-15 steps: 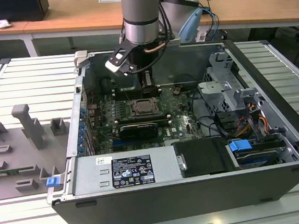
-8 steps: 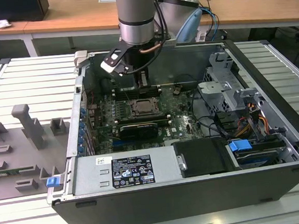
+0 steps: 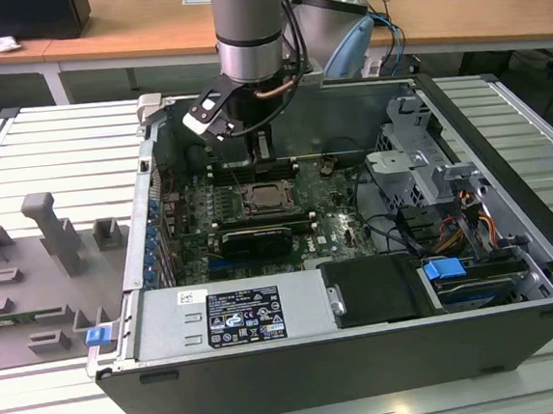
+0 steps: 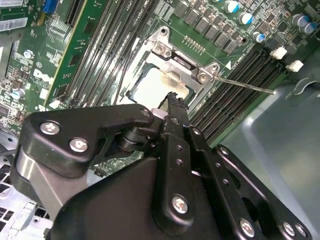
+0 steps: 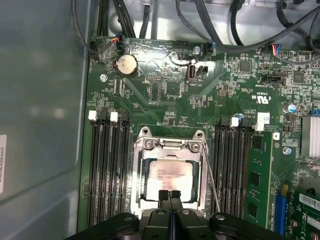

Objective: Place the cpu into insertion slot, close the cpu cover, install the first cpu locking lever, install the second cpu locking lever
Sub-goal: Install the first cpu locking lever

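cpu (image 5: 170,172): pale silver lid up, seated flat in insertion slot (image 5: 139,150) on green motherboard (image 5: 165,90), mid-board inside open computer case (image 3: 503,139). Square, so no long axis; edges parallel to memory slots (image 5: 107,170) on both flanks. Faint print on lid, lines crosswise to those slots; not read off. cpu cover (image 5: 171,146) down around lid, lid visible through cut-out. Thin wire locking lever (image 5: 212,175) just beside socket, long axis along the memory slots, free end out over them in second wrist view.

gripper (image 5: 169,194): fingers pressed together, nothing seen between them. Tips over one edge of the lid, hiding that edge in both wrist views. Contact with lid or cover: cannot tell. Gripper body blocking part of the socket in second wrist view.

Further out on board: coin cell battery (image 5: 126,64), white silkscreen lettering, black cables (image 5: 235,25) at board edge.

Exterior view, clock bearings from socket:
- 12 o'clock: gripper hanging just above.
- 6 o'clock: black expansion card (image 3: 255,240), near; beyond it power supply (image 3: 170,323) with white printed label (image 3: 242,316), not read off.
- 3 o'clock: grey drive cage (image 3: 417,156).
- 4 o'clock: blue tab (image 3: 444,271).
- 9 o'clock: grey fixture blocks (image 3: 51,236), outside case on slatted table (image 3: 49,149).
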Robot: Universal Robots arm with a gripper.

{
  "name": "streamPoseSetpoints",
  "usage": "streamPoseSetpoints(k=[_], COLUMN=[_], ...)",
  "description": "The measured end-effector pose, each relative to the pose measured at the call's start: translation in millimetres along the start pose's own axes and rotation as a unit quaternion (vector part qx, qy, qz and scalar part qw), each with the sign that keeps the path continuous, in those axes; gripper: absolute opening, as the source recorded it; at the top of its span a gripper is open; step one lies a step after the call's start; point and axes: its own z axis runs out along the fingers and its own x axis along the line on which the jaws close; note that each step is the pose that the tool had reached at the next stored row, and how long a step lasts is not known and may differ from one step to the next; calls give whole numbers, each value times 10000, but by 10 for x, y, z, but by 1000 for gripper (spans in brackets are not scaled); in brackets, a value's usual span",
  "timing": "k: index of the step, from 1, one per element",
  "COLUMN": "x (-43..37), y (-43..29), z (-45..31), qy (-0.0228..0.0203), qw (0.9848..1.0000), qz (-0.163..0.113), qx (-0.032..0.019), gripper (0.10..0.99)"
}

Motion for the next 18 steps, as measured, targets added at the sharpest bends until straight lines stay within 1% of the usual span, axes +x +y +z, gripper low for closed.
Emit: streamPoseSetpoints(k=[8, 10, 12, 15, 16, 17, 18], x=[-1, -2, -3, 0, -1, -2, -2], y=[5, 7, 11, 15, 17, 20, 20], z=[-105, -159, -240, -319, -362, -432, -433], qy=[4, 7, 7, 5, 6, 6, 7], qw=[10000, 10000, 10000, 10000, 10000, 10000, 10000], qz=[0, 0, 0, 0, 0, 0, -6], qx=[2, 2, 2, 6, 7, 7, 7], gripper=[106, 106, 106, 106, 106, 106, 106])
